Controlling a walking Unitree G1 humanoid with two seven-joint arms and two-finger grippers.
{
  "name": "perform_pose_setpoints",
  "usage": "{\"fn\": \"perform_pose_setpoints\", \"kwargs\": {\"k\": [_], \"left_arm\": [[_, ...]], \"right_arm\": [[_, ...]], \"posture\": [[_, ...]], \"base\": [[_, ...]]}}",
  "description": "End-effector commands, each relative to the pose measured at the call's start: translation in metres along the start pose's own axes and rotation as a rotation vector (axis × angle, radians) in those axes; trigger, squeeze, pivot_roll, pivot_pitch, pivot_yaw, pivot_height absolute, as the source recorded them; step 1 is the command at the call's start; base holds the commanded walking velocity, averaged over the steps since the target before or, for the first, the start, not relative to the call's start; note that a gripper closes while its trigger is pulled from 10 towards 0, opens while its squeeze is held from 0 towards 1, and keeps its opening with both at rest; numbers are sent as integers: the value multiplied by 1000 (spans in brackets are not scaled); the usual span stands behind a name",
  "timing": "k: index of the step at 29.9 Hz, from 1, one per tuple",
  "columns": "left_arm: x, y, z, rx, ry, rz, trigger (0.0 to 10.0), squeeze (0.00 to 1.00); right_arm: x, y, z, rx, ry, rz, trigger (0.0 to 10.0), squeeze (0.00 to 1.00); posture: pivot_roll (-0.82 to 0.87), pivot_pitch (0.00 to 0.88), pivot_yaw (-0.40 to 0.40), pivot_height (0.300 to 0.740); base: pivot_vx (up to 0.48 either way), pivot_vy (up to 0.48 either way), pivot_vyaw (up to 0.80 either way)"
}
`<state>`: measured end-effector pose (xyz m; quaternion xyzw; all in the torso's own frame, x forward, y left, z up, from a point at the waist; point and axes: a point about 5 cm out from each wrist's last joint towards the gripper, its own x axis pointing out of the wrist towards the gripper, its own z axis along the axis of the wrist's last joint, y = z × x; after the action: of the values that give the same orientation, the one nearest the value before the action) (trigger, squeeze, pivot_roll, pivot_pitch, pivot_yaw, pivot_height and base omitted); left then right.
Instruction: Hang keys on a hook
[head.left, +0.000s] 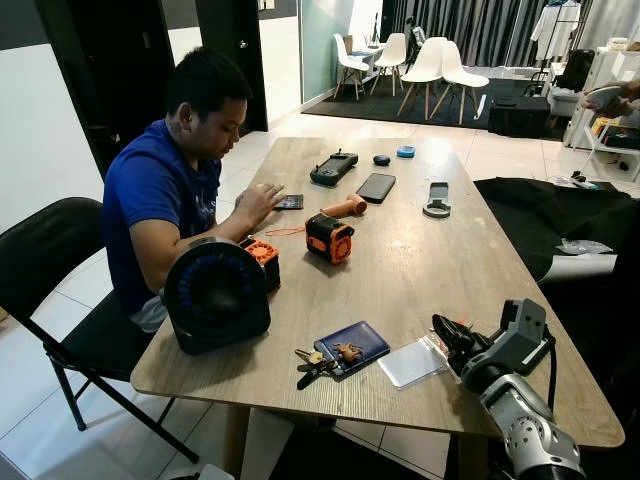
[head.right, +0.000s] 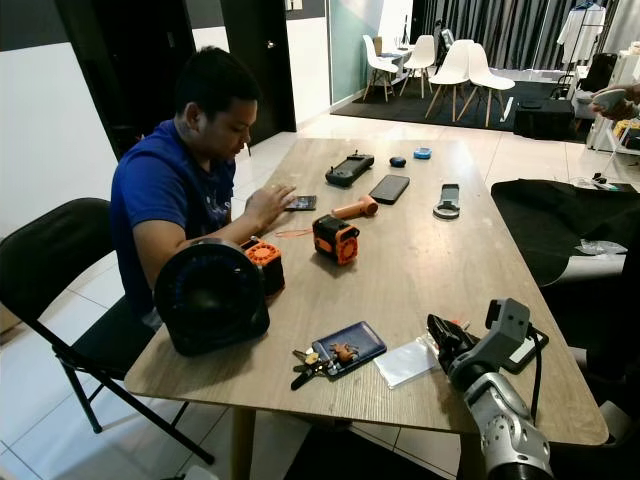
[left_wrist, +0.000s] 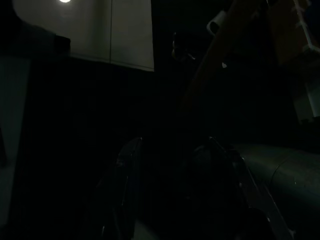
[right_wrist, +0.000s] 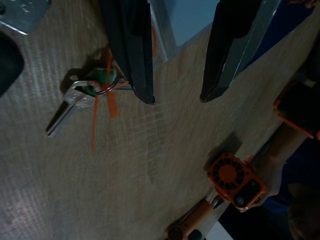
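The task has barely begun. The right claw (right_wrist: 176, 97) hovers low over the wooden bench (head.left: 420, 270) with its two black fingers spread and nothing between them. Just beside one finger lies a silver key on a ring with a green tag and orange cord (right_wrist: 85, 97), flat on the wood and not yet gripped. Picking it up, carrying it and hanging it all remain; I can make out no hook. The left claw hangs idle in the dark, its spread impossible to tell.

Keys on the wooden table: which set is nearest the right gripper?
The silver key on the green ring with orange string, just beside the right gripper and its open jaws. The other bunch of keys lies farther left, by the blue wallet.
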<state>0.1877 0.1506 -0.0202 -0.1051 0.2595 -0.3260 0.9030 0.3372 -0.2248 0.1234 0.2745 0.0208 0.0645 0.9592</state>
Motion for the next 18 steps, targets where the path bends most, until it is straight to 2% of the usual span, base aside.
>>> {"fn": "perform_pose_setpoints", "kwargs": {"k": [1,3,9,17,18], "left_arm": [[-7,3,-5,4,35,10,10000,0],[-8,3,-4,6,32,9,10000,0],[-9,3,-4,6,32,9,10000,0],[-8,2,-3,7,36,5,10000,0],[-7,2,-2,9,37,4,10000,0]], "right_arm": [[-3,1,-5,23,13,19,10000,0],[-8,3,-2,88,-45,40,10000,0],[-18,-1,4,178,-119,42,10000,0],[-29,-9,3,203,-141,7,10000,0],[-30,-15,-1,194,-123,-41,10000,0]], "posture": [[55,91,35,740],[56,89,34,740],[56,90,35,740],[49,95,46,740],[49,95,49,740]], "base": [[0,0,0],[0,0,0],[0,0,0],[0,0,0],[0,0,0]]}}
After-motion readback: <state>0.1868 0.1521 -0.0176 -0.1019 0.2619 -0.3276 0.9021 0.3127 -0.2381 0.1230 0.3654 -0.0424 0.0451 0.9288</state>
